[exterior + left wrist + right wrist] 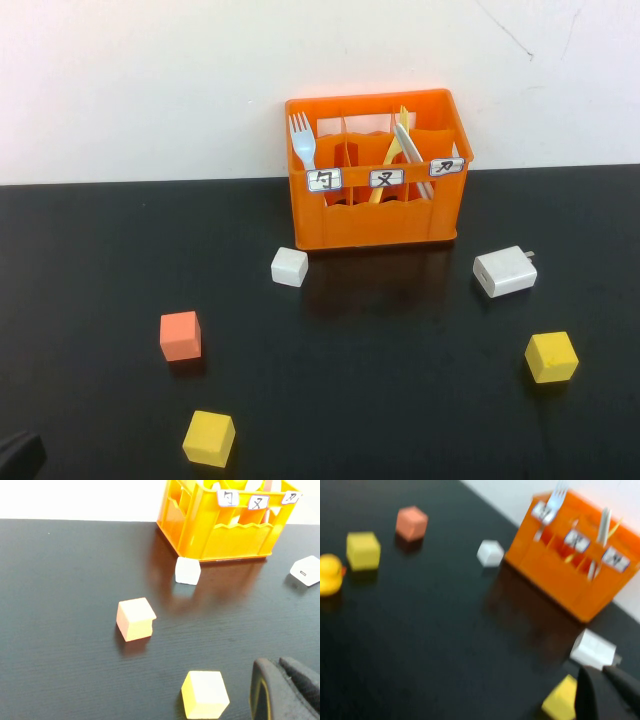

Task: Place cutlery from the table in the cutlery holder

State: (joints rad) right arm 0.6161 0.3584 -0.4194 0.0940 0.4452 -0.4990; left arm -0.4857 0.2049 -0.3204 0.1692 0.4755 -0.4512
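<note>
Cutlery holder (375,215) filled; left hand (280,690), right hand (600,692) shut, empty, raised — risk: sweeping cubes across bench (400,400).

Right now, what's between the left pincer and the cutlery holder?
High view: the left pincer, shut, sits at the table's near-left corner. Toward the cutlery holder lie an orange cube and a white cube.
</note>
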